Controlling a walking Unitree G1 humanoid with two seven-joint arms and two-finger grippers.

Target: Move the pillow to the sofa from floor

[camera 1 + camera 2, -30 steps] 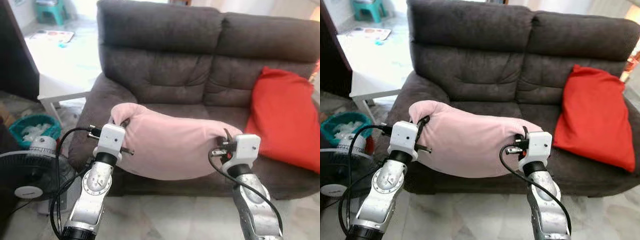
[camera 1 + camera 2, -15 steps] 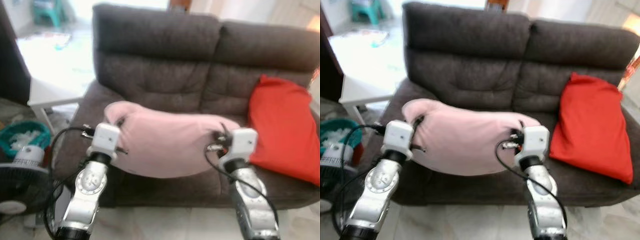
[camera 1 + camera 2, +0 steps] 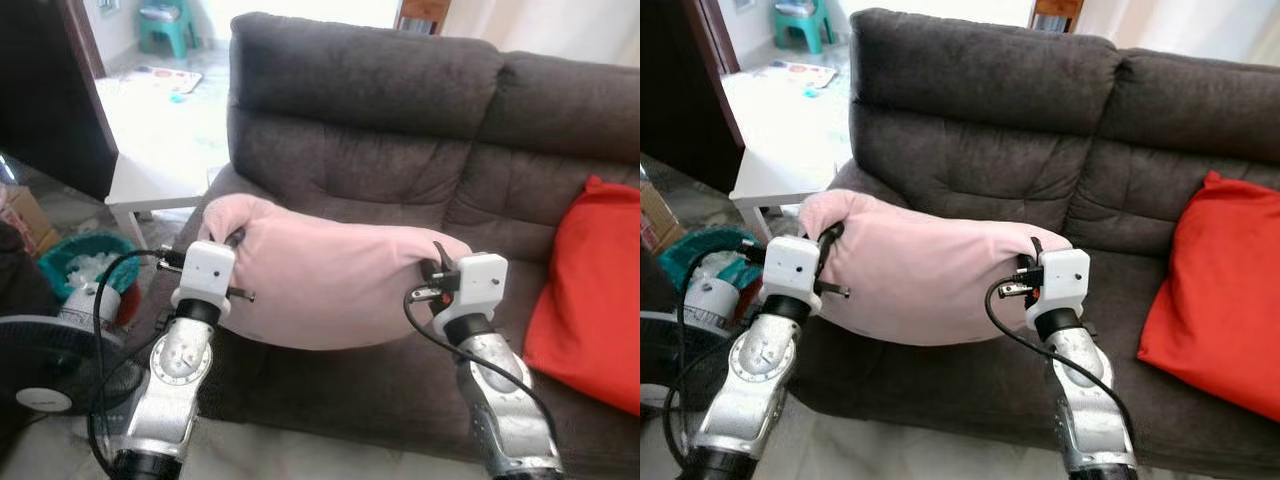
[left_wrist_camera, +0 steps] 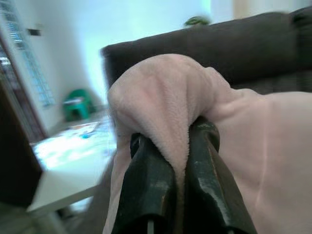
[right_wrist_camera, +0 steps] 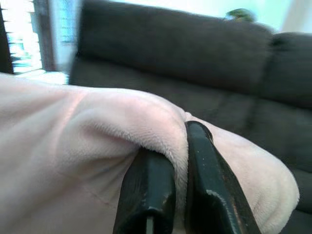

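Closer now than a second ago, the sofa (image 3: 400,130) looms as I step in and leftward, my left gripper (image 3: 232,240) and right gripper (image 3: 440,268) both clenched on the pink pillow (image 3: 330,285), hanging over the left seat, nearly ready to drop

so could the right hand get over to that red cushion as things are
Probably not yet. The right hand is shut on one end of the pink pillow, with the left hand gripping the other end. The red cushion lies beside it with open sofa seat between.
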